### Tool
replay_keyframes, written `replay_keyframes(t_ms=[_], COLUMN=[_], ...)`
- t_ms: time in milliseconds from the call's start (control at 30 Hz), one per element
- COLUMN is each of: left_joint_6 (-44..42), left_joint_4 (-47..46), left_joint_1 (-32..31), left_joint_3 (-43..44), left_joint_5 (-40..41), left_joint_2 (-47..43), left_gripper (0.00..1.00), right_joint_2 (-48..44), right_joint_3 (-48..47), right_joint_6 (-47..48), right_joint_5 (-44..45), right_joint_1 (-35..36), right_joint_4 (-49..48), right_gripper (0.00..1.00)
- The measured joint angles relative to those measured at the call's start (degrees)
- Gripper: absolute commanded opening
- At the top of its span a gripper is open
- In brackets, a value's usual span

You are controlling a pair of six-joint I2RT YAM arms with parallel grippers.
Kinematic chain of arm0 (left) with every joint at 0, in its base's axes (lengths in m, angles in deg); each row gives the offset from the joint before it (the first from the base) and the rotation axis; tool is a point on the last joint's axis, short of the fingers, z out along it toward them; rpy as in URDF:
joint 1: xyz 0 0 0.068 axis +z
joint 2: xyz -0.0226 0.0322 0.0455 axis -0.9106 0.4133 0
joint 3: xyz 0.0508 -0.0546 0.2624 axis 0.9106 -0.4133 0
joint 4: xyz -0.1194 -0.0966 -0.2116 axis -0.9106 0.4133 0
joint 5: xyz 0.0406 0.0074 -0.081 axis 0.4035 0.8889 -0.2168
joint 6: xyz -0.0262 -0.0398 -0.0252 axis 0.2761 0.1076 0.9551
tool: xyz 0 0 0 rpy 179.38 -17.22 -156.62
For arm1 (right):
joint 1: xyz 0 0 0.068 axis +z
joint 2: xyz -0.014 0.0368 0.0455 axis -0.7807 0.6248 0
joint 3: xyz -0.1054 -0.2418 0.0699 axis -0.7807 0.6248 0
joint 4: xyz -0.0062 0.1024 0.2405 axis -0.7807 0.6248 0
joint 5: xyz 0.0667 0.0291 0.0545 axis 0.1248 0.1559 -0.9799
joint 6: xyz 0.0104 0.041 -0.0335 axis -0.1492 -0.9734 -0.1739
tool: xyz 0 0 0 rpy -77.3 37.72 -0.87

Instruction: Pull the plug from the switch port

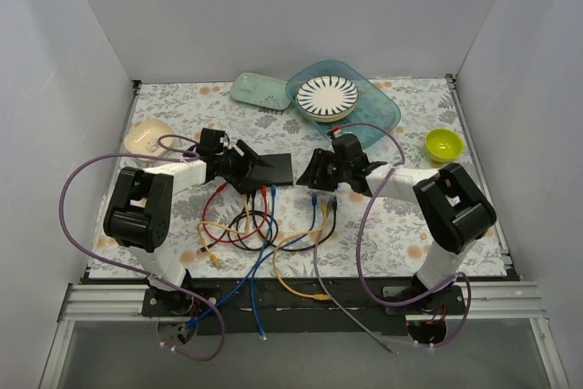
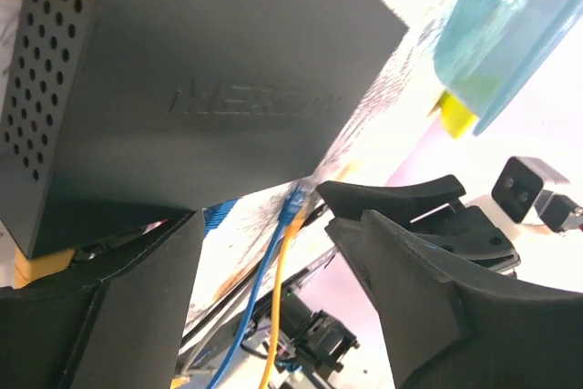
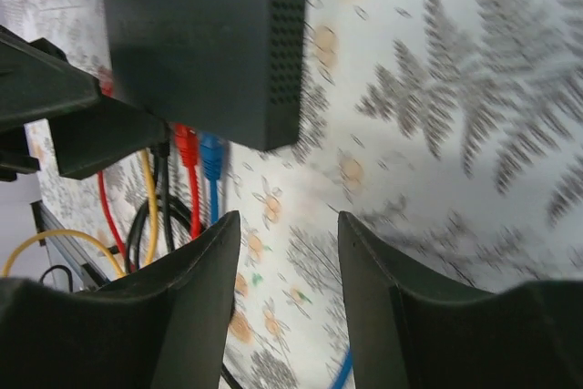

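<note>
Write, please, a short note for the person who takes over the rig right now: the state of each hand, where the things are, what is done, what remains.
Left hand: open, holding nothing, close at the left end of the switch.
Right hand: open, holding nothing, just right of the switch and pointing toward it.
The switch lies between the two hands; a red plug and a blue plug sit in its near edge.
Done: no plug is out yet.
Left: probably steady the switch, grip a plug, pull it out.

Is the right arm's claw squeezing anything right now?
No, the right claw is open, with only the patterned tablecloth showing in its gap.
</note>
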Motion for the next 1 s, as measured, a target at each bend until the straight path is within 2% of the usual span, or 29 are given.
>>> replay_keyframes(t_ms=[200,367,533,800,1000], left_joint_6=[0.1,0.5,0.6,-3.0,-6.6], left_joint_4=[-0.4,-1.7,-0.8,2.3,3.6], left_joint_1=[0.9,1.7,2.4,3.3,4.0], left_joint_3=[2.1,2.5,3.8,14.5,21.9], left_joint_5=[1.7,3.4,6.7,14.8,20.5], left_joint_2=[0.0,-0.4,-0.3,4.8,12.6], left_gripper=[0.69,0.67,0.66,0.66,0.64], right_joint_2=[7.6,12.2,14.0,14.1,14.0], right_joint_3=[-6.8,-7.5,-8.1,-8.5,-8.5], right_joint_6=[-1.4,-3.1,-4.6,-4.3,-3.9], right_joint_5=[-5.1,-8.5,-10.4,-10.6,-10.6], right_joint_1=[2.0,3.8,4.3,4.3,4.3], right_joint_4=[-4.2,-6.2,-6.9,-5.5,-5.1], right_gripper=[0.48,0.41,0.40,0.37,0.36])
